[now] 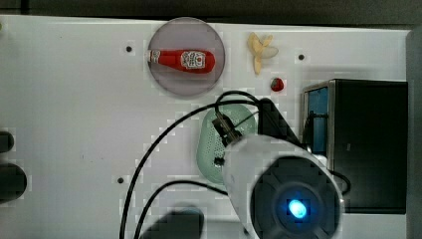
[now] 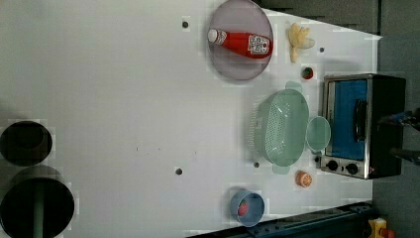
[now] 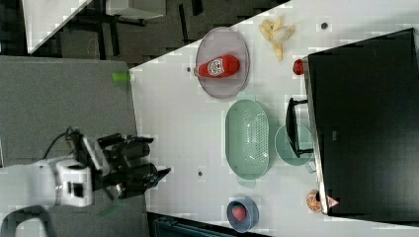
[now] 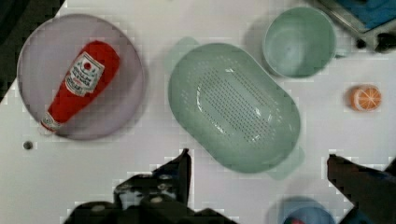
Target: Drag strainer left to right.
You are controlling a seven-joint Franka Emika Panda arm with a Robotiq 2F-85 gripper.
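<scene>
In the left view I count, left to right, one plate (image 2: 240,69) carrying one ketchup bottle (image 2: 241,42), one strainer (image 2: 282,127) on the table, and one cup (image 2: 318,134) just beside it against the toaster oven (image 2: 364,126). My gripper (image 4: 257,170) hangs spread wide, empty.

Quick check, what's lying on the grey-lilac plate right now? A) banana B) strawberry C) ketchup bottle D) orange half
C: the red ketchup bottle lies on its side on the plate, while the banana, strawberry and orange half sit on the table off the plate.
</scene>
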